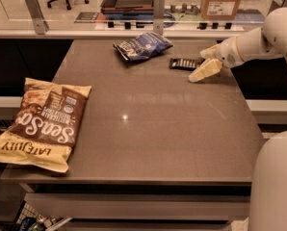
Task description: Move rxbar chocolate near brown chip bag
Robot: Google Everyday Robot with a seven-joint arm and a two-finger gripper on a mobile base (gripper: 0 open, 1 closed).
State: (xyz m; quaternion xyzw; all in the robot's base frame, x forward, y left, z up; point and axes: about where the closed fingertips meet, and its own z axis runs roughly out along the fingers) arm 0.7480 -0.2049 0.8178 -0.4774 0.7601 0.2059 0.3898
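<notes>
The rxbar chocolate (184, 63), a small flat black bar, lies on the table at the back right. My gripper (204, 62) is right at the bar's right end, open, with one cream finger (204, 71) in front of the bar and the other behind it. The brown chip bag (43, 123), large with white script, lies at the table's front left and overhangs the left edge. The bar and the brown bag are far apart.
A dark blue snack bag (141, 46) lies at the back centre, left of the bar. The brown table (148, 129) ends in a glass partition with metal posts (158, 6) at the back. My white base (276, 186) is at the front right.
</notes>
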